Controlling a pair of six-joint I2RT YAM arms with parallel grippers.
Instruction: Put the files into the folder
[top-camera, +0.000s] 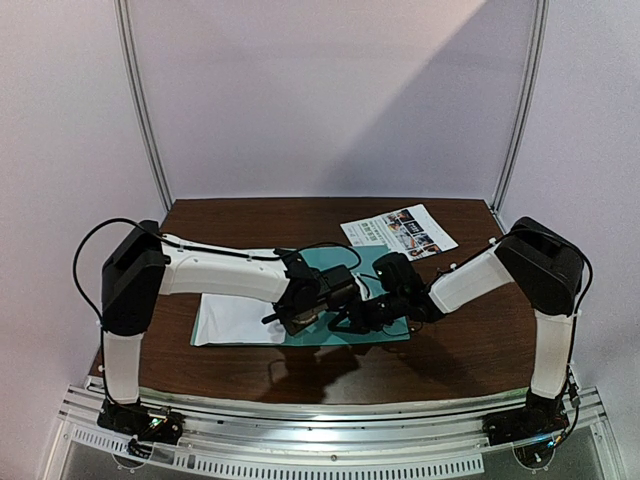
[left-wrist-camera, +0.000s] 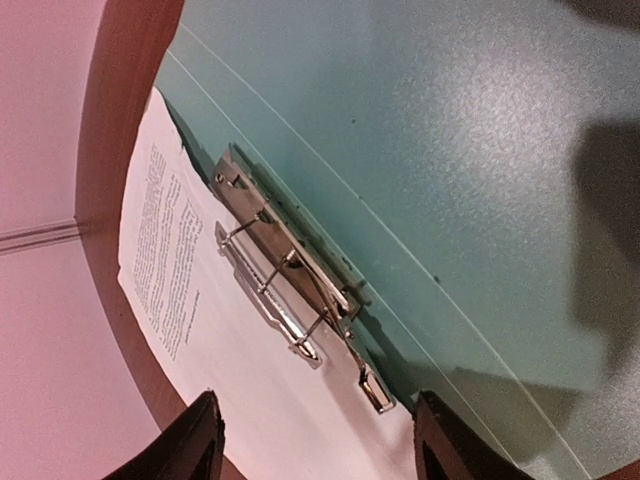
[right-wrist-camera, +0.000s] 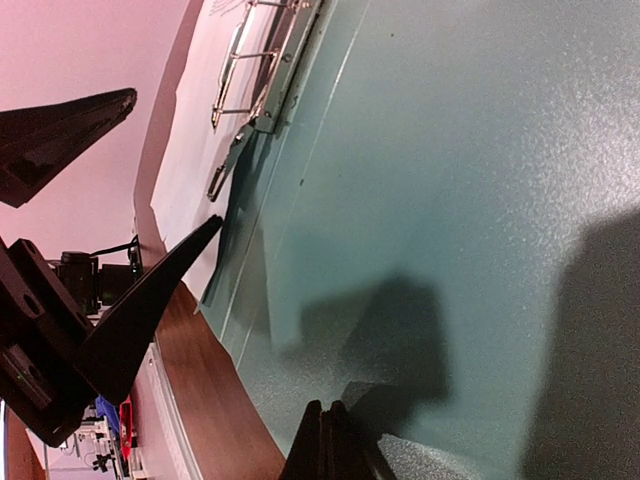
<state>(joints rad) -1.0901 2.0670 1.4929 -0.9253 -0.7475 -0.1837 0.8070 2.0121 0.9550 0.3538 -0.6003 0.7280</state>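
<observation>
The teal folder (top-camera: 385, 268) lies open on the table, its bare inside filling the wrist views (left-wrist-camera: 450, 150) (right-wrist-camera: 480, 150). A white sheet with small black text (top-camera: 235, 320) (left-wrist-camera: 170, 260) lies on the folder's left half beside the metal clip (left-wrist-camera: 285, 285) (right-wrist-camera: 255, 75) at the spine. My left gripper (top-camera: 300, 318) (left-wrist-camera: 318, 450) hovers open over this sheet near the clip's end, nothing between its fingers (left-wrist-camera: 195, 445). My right gripper (top-camera: 352, 318) (right-wrist-camera: 335, 445) is shut, its tips down on the teal card. The sheet with colour photos (top-camera: 400, 232) lies apart at the back right.
The brown wooden table (top-camera: 470, 340) ends in a metal rail at the near edge. Two slanted metal posts (top-camera: 140, 100) and white walls close in the back. My left gripper's dark fingers (right-wrist-camera: 150, 290) show close beside the right one.
</observation>
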